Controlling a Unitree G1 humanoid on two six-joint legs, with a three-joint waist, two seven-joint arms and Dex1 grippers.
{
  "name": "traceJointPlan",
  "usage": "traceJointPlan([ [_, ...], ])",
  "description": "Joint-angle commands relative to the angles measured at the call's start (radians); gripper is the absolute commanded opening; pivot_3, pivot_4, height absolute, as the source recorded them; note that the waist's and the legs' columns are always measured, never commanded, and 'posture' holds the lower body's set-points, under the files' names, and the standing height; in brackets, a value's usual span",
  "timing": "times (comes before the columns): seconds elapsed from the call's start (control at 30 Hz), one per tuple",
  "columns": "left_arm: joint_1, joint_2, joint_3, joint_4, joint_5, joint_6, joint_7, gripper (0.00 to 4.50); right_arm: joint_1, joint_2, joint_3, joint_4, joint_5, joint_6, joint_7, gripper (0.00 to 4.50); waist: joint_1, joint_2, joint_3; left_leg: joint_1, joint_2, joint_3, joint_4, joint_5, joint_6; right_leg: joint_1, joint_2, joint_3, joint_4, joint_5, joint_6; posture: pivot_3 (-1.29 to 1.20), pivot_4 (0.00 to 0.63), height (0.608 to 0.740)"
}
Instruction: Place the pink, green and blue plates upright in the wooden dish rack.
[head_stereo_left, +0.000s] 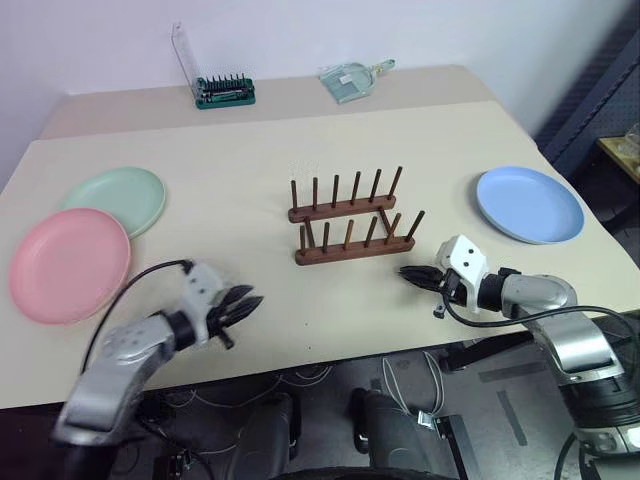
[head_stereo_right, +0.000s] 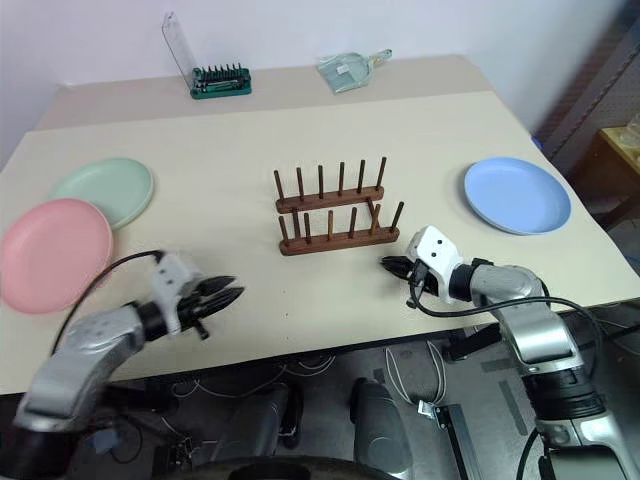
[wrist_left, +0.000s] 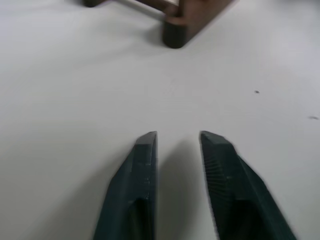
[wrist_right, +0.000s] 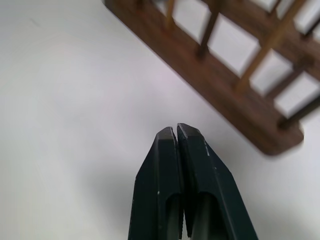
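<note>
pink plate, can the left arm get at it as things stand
Probably yes: the round salmon pink plate lies flat beside the open left gripper, bare table between; the pale green plate only meets its far rim.

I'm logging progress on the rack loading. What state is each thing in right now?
pink plate: flat on table, not racked.
green plate: flat, its rim tucked under the pink plate's edge.
blue plate: flat on table.
wooden dish rack: empty.
bit holder: lid up.
left gripper: open, empty.
right gripper: shut, empty.
</note>
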Motion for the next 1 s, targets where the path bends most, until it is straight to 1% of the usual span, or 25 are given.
traceJointPlan([
  [0.03, 0.011, -0.004, 0.24, -0.085, -0.146, 0.054, 0.066, 3.15, -0.067, -0.007, -0.016, -0.077, 0.047, 0.017, 0.026, 0.0, 0.0, 0.0, 0.0, -0.001, 0.0, 0.0, 0.0, 0.0, 0.0, 0.0, 0.0, 0.0, 0.0, 0.0, 0.0, 0.0, 0.15, 0.74],
  [0.1, 0.018, -0.011, 0.32, -0.098, -0.179, 0.073, 0.111, 4.2, -0.096, -0.007, -0.008, -0.09, 0.059, 0.026, 0.04, 0.0, 0.0, 0.0, 0.0, -0.001, 0.0, 0.0, 0.0, 0.0, 0.0, 0.0, 0.0, -0.001, -0.001, 0.0, 0.0, 0.0, 0.15, 0.74],
  [0.13, 0.028, -0.021, 0.39, -0.105, -0.2, 0.083, 0.149, 4.48, -0.127, -0.001, 0.0, -0.1, 0.071, 0.029, 0.053, 0.0, 0.001, 0.0, 0.0, -0.001, 0.0, 0.0, -0.001, 0.0, 0.0, 0.0, -0.001, -0.001, -0.001, 0.0, 0.0, 0.0, 0.15, 0.74],
  [0.17, 0.045, -0.036, 0.484, -0.103, -0.213, 0.096, 0.208, 4.48, -0.172, 0.01, 0.01, -0.105, 0.087, 0.035, 0.066, 0.0, 0.0, -0.001, 0.0, -0.001, 0.0, 0.0, -0.001, 0.0, 0.0, 0.0, -0.001, -0.001, -0.003, 0.0, 0.0, 0.0, 0.15, 0.74],
  [0.2, 0.057, -0.045, 0.547, -0.102, -0.224, 0.106, 0.25, 4.48, -0.204, 0.017, 0.017, -0.108, 0.098, 0.039, 0.076, 0.0, -0.006, -0.001, 0.001, -0.001, 0.0, 0.0, -0.001, 0.0, 0.0, 0.0, -0.001, -0.001, -0.004, 0.0, 0.0, 0.0, 0.15, 0.74],
  [0.27, 0.076, -0.073, 0.683, -0.082, -0.207, 0.139, 0.386, 4.48, -0.271, 0.037, 0.041, -0.099, 0.115, 0.04, 0.105, 0.0, -0.008, -0.003, 0.002, -0.001, 0.0, 0.001, -0.002, -0.001, -0.001, -0.002, -0.001, -0.001, -0.004, 0.0, 0.0, 0.0, 0.15, 0.74],
  [0.3, 0.078, -0.081, 0.72, -0.075, -0.204, 0.158, 0.436, 4.48, -0.29, 0.043, 0.049, -0.094, 0.121, 0.039, 0.116, 0.0, -0.007, -0.003, 0.002, -0.001, 0.001, 0.001, -0.002, -0.001, -0.001, -0.002, 0.0, -0.001, -0.004, 0.002, -0.002, 0.0, 0.15, 0.74],
  [0.37, 0.069, -0.1, 0.787, -0.064, -0.213, 0.202, 0.537, 4.48, -0.321, 0.053, 0.066, -0.082, 0.122, 0.033, 0.135, 0.0, 0.003, -0.004, 0.002, -0.001, 0.001, 0.001, -0.002, -0.001, -0.001, -0.002, 0.0, -0.002, -0.003, 0.002, -0.002, 0.0, 0.15, 0.74],
  [0.43, 0.055, -0.119, 0.849, -0.045, -0.259, 0.25, 0.607, 4.48, -0.346, 0.065, 0.076, -0.066, 0.124, 0.03, 0.146, 0.0, 0.017, -0.005, 0.001, -0.001, 0.001, 0.0, -0.001, -0.001, -0.001, -0.001, 0.0, -0.004, -0.004, 0.002, -0.002, 0.0, 0.15, 0.74],
  [0.5, 0.051, -0.125, 0.877, -0.039, -0.292, 0.28, 0.638, 4.48, -0.359, 0.075, 0.082, -0.057, 0.124, 0.031, 0.151, 0.0, 0.025, -0.006, 0.001, -0.001, 0.001, 0.0, 0.001, -0.002, -0.003, 0.0, 0.0, -0.004, -0.004, 0.002, -0.002, 0.0, 0.15, 0.74],
  [0.57, 0.063, -0.127, 0.874, -0.032, -0.298, 0.308, 0.658, 4.48, -0.36, 0.08, 0.091, -0.052, 0.118, 0.028, 0.158, 0.0, 0.025, -0.008, 0.0, -0.001, 0.001, 0.0, 0.001, -0.002, -0.003, -0.001, -0.001, -0.005, -0.006, 0.002, -0.002, 0.0, 0.15, 0.74],
  [0.63, 0.05, -0.139, 0.882, -0.006, -0.333, 0.339, 0.689, 4.48, -0.357, 0.084, 0.097, -0.053, 0.118, 0.027, 0.16, 0.0, 0.023, -0.008, 0.0, -0.001, 0.001, -0.001, 0.0, -0.003, -0.003, 0.0, -0.001, -0.006, -0.009, 0.002, -0.003, 0.0, 0.15, 0.74],
  [0.67, 0.038, -0.145, 0.879, 0.011, -0.355, 0.356, 0.699, 4.48, -0.352, 0.083, 0.096, -0.057, 0.121, 0.029, 0.159, 0.0, 0.022, -0.008, 0.0, -0.001, 0.001, -0.001, 0.0, -0.003, -0.003, 0.001, -0.001, -0.006, -0.01, 0.002, -0.003, 0.0, 0.15, 0.74],
  [0.77, 0.014, -0.137, 0.831, 0.057, -0.362, 0.402, 0.719, 4.48, -0.339, 0.084, 0.091, -0.069, 0.122, 0.034, 0.147, 0.0, 0.022, -0.008, 0.0, -0.002, 0.001, 0.0, -0.003, -0.003, -0.003, 0.001, -0.002, -0.006, -0.01, 0.002, -0.003, 0.0, 0.15, 0.74],
  [0.87, -0.026, -0.14, 0.821, 0.116, -0.368, 0.441, 0.774, 4.48, -0.317, 0.075, 0.075, -0.091, 0.125, 0.044, 0.128, 0.0, 0.023, -0.008, 0.0, -0.002, 0.001, 0.0, -0.004, -0.003, -0.004, 0.0, -0.001, -0.006, -0.009, 0.002, -0.003, 0.0, 0.15, 0.74],
  [1.0, -0.044, -0.127, 0.799, 0.158, -0.355, 0.46, 0.792, 4.48, -0.297, 0.068, 0.07, -0.11, 0.127, 0.052, 0.115, 0.0, 0.019, -0.008, 0.0, -0.002, 0.001, 0.001, -0.003, -0.003, -0.004, 0.0, -0.001, -0.006, -0.009, 0.002, -0.003, 0.0, 0.15, 0.74],
])
